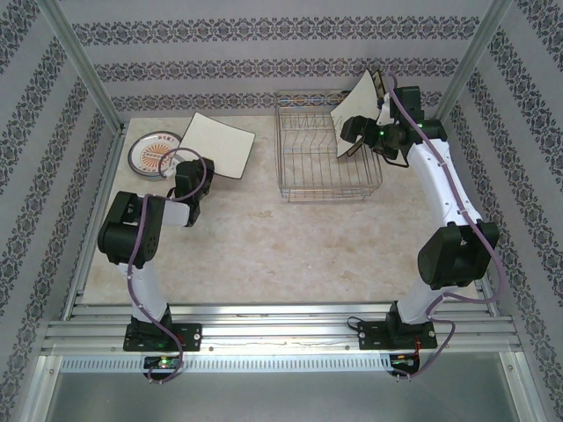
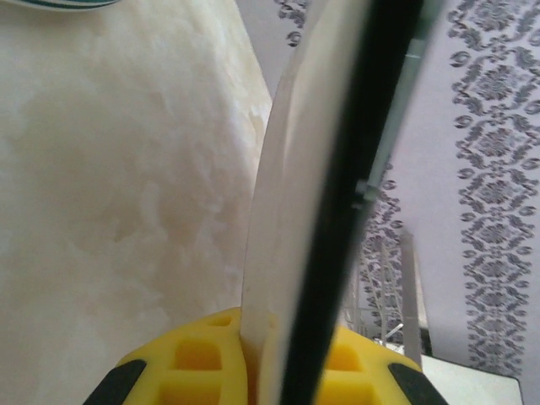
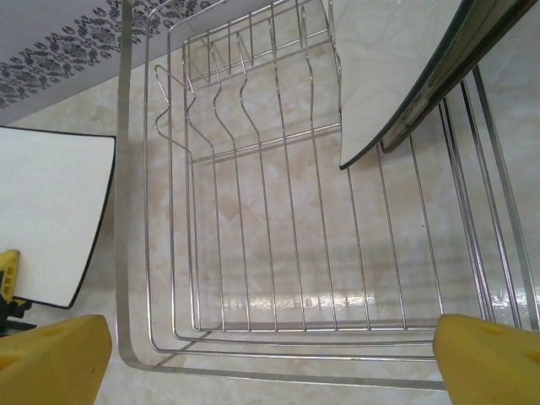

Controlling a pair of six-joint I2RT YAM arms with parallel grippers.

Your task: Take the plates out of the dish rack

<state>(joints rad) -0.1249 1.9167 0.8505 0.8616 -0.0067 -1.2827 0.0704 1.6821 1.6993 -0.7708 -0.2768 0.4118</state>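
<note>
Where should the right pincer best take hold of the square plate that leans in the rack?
Its upper edge, from above: the plate stands tilted on edge in the rack, rising over the wires, so the open right pincer can straddle its thin rim.

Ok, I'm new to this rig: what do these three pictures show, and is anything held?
Two robot arms are bolted at the near edge of the table. One picture looks down from above and behind them; the other two come from a camera on each wrist. The left gripper is shut on the edge of a square cream plate, beside a round patterned plate lying on the table. The right gripper hangs open above the wire dish rack, where more square plates lean at its right end.
</note>
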